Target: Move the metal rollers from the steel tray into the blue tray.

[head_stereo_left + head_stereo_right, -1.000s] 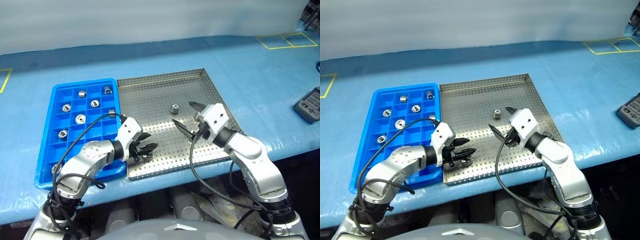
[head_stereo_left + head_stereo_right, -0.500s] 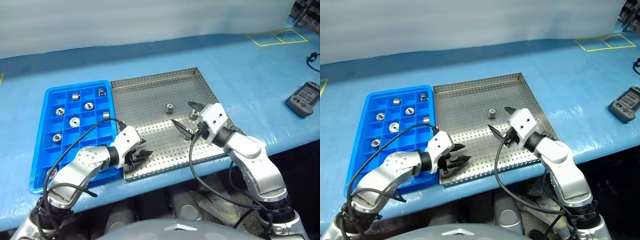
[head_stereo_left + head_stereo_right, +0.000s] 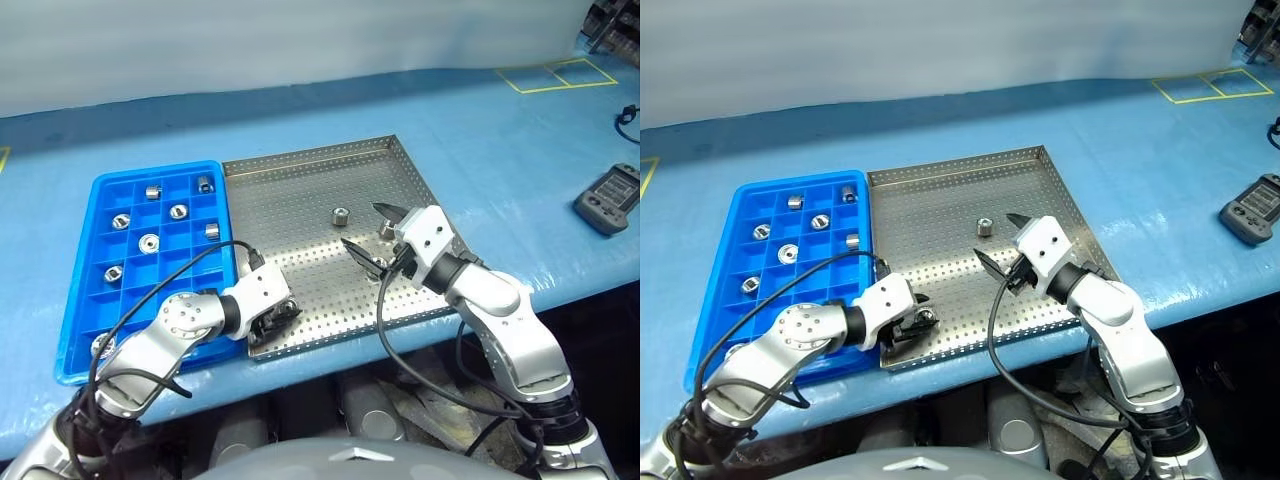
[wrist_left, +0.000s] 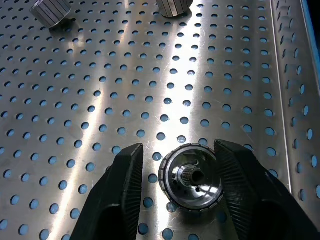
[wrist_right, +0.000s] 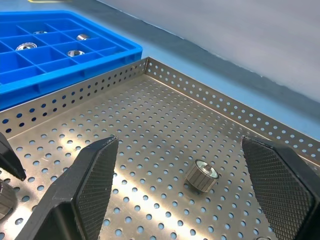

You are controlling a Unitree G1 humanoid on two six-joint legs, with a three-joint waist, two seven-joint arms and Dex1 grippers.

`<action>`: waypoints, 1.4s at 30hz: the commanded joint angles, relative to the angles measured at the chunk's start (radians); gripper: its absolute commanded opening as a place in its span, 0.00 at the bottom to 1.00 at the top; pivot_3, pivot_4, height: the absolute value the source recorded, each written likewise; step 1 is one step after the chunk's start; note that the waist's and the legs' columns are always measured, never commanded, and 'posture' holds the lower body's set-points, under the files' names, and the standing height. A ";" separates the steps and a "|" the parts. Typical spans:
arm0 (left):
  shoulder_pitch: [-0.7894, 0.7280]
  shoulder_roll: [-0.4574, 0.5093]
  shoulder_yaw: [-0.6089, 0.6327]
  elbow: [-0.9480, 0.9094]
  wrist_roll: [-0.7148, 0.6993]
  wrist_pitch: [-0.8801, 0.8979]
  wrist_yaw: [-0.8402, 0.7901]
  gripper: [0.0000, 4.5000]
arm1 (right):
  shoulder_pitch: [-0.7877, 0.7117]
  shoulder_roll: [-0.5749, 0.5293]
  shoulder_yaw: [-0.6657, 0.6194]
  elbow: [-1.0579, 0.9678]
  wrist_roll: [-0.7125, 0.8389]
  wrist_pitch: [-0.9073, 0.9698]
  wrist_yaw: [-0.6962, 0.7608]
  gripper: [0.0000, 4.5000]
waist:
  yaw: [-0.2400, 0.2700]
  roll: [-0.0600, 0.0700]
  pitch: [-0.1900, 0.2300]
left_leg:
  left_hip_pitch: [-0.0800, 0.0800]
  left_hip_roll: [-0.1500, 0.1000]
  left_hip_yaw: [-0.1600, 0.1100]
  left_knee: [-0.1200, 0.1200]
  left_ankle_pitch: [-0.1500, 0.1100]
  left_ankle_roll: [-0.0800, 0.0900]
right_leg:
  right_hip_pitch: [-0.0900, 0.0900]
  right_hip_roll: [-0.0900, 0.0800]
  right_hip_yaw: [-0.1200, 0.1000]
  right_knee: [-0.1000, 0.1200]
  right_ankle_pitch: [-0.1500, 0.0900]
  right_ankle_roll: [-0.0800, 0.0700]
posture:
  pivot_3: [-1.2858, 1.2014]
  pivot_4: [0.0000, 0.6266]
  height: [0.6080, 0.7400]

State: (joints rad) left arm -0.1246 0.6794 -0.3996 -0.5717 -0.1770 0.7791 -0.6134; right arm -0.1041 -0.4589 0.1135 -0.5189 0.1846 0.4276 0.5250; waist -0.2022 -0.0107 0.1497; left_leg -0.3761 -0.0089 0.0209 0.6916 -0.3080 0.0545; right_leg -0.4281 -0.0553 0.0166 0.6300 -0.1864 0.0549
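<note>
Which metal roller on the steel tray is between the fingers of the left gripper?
The roller near the steel tray's front-left corner sits between the left gripper's fingers; the other three lie farther back, near the open right gripper.

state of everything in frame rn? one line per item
left gripper: fingers either side of a roller on the steel tray floor, small gaps each side, not lifted
right gripper: open, nothing between the fingers
steel tray: flat on the table, four rollers on it
blue tray: beside the steel tray, rollers in several compartments
loose roller: mid-tray, untouched
</note>
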 commanded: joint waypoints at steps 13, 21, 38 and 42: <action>-0.018 -0.107 0.137 0.002 -0.056 0.013 0.036 0.18 | -0.028 0.007 0.001 -0.012 0.004 -0.010 -0.001 0.92 | 0.009 0.000 0.000 | -0.001 0.000 0.000 0.000 0.000 0.000 | 0.000 0.000 0.000 0.000 0.002 0.004 | 0.41 0.24 1.00; -0.061 -0.209 0.395 -0.049 -0.183 0.034 0.096 0.18 | -0.040 0.010 0.015 -0.002 0.006 -0.014 0.007 0.92 | 0.029 0.000 0.000 | -0.001 0.000 0.000 0.000 0.000 0.000 | -0.001 -0.001 -0.001 -0.001 0.003 0.005 | 0.42 0.24 1.00; 0.264 -0.013 0.843 -0.348 -0.152 0.246 0.216 0.18 | -0.135 0.063 0.114 0.086 0.028 -0.049 0.109 0.92 | 0.104 -0.001 0.001 | -0.001 -0.001 -0.001 0.000 0.002 -0.004 | -0.001 -0.004 -0.002 -0.001 0.003 0.004 | 0.49 0.24 1.00; 0.323 -0.052 0.842 -0.367 -0.138 0.252 0.257 0.18 | -0.153 0.068 0.121 0.109 0.026 -0.059 0.126 0.92 | 0.148 -0.002 0.002 | -0.001 -0.001 -0.002 0.000 0.002 -0.004 | -0.001 -0.004 -0.003 -0.002 0.000 -0.001 | 0.50 0.24 1.00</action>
State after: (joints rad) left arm 0.1946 0.6403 0.4225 -0.8942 -0.3281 1.0383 -0.3818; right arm -0.2380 -0.3956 0.2368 -0.3991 0.2040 0.3961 0.6399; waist -0.0538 -0.0128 0.1512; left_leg -0.3774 -0.0097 0.0192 0.6915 -0.3058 0.0500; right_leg -0.4284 -0.0603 0.0128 0.6283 -0.1867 0.0537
